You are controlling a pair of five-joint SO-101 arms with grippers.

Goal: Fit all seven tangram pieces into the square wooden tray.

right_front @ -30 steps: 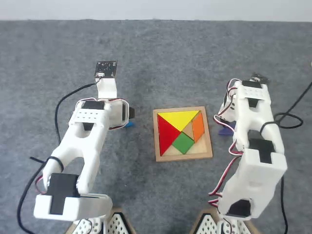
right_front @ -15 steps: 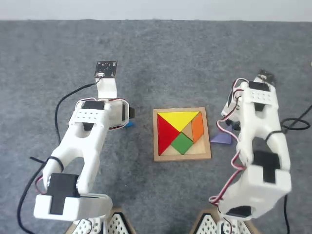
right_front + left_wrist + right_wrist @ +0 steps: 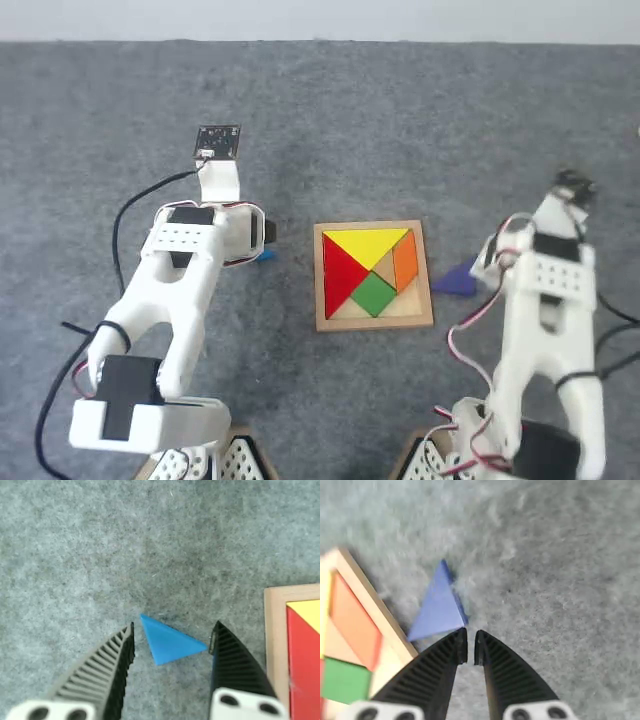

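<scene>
Purple triangle [image 3: 456,281] now uncovered as right gripper [image 3: 470,647] retreated.

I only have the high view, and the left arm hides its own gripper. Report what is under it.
Observer: The left gripper is open and straddles a blue triangle that lies flat on the carpet.
Operator: Next, give me the right gripper's state.
Observer: The right gripper is shut and empty. It sits beside one corner of the purple triangle, which lies just outside the tray's rim.
</scene>
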